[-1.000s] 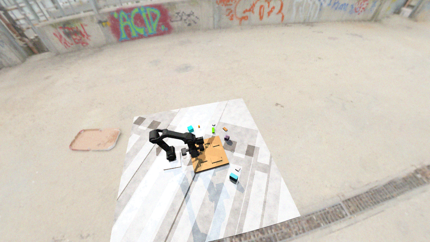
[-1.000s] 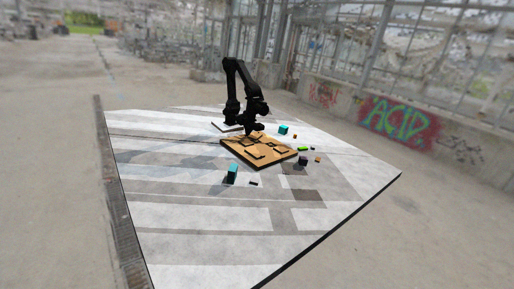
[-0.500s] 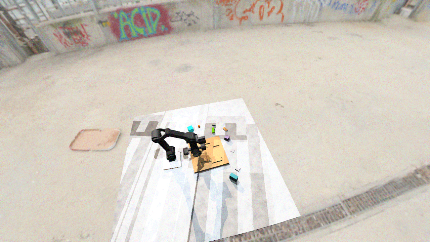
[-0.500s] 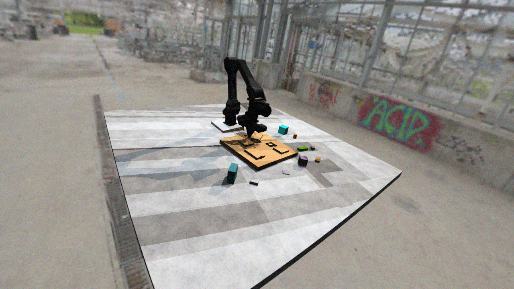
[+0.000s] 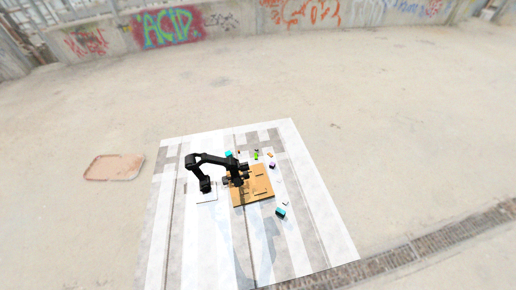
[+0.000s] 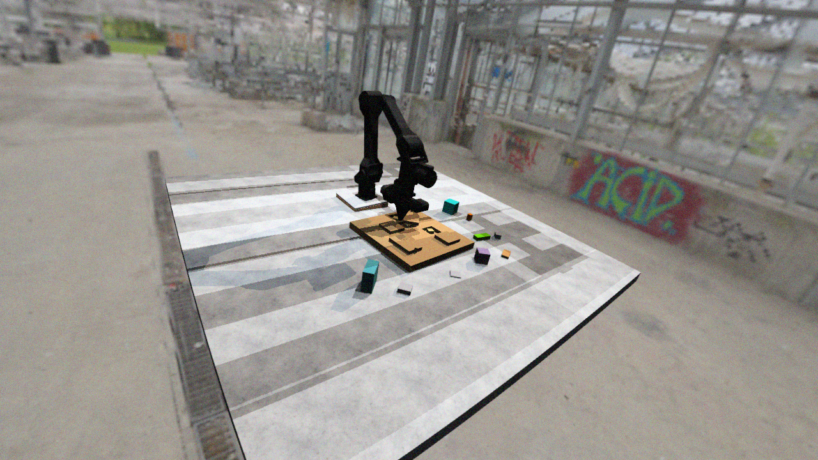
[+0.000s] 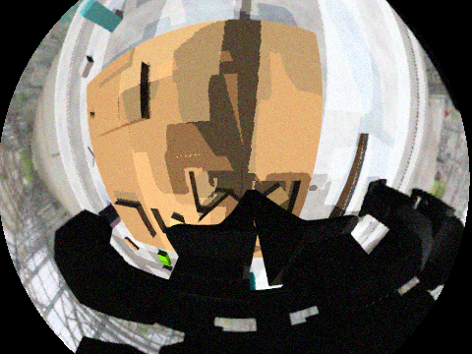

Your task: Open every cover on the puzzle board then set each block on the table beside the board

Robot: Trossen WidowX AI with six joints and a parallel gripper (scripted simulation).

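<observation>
The tan puzzle board [image 5: 265, 180] [image 6: 362, 225] [image 7: 290, 123] lies flat in front of the arm's base. My gripper [image 5: 236, 185] [image 6: 401, 218] [image 7: 251, 194] is shut and empty, its tips low over the board's base-side part. A tan cover [image 7: 280, 197] is beside the tips, partly hidden. A larger cover [image 6: 403, 245] [image 7: 133, 100] and a square cover [image 6: 447, 238] [image 7: 135, 216] lie farther off. A dark-rimmed small well [image 6: 431, 230] [image 7: 177, 219] shows uncovered. Another opening [image 7: 211, 192] is near the tips; its contents are unclear. A green block [image 5: 256, 156] [image 6: 481, 236] [image 7: 164, 259] lies off the board.
Around the board lie a purple cube [image 5: 272, 164] [image 6: 482, 256], a teal block [image 5: 280, 212] [image 6: 370, 276], a cyan cube [image 5: 228, 153] [image 6: 450, 206], an orange piece [image 5: 270, 154] [image 6: 505, 253], a small orange piece [image 6: 468, 216] and grey pieces [image 5: 285, 202] [image 6: 404, 290].
</observation>
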